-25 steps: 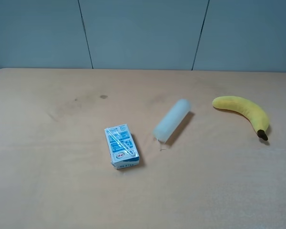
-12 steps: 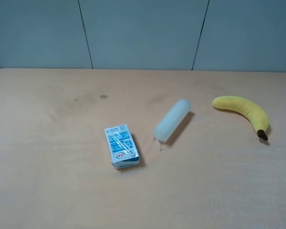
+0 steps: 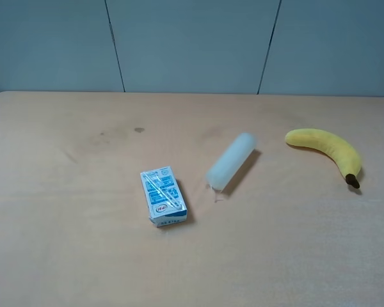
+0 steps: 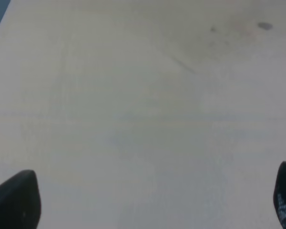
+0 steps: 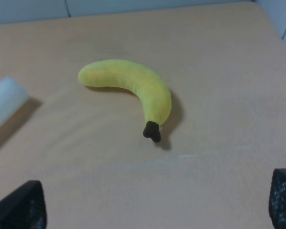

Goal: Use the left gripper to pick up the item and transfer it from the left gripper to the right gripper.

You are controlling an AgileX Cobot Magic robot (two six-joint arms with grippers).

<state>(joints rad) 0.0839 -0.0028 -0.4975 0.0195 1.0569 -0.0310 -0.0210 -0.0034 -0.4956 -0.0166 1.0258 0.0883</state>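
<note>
The item, a curved yellow plush banana (image 3: pixel 326 148) with a dark brown stem tip, lies on the tan table at the right; it also shows in the right wrist view (image 5: pixel 131 86). No arm appears in the exterior view. In the left wrist view the left gripper (image 4: pixel 148 202) is open over bare table, its two black fingertips (image 4: pixel 14 202) far apart at the picture's corners. In the right wrist view the right gripper (image 5: pixel 157 200) is open and empty, its fingertips (image 5: pixel 21 207) wide apart, short of the banana.
A blue-white milk carton (image 3: pixel 163 196) lies near the table's middle. A translucent pale cylinder (image 3: pixel 231 161) lies between carton and banana; its end shows in the right wrist view (image 5: pixel 5 102). A grey panelled wall (image 3: pixel 192 45) stands behind the table.
</note>
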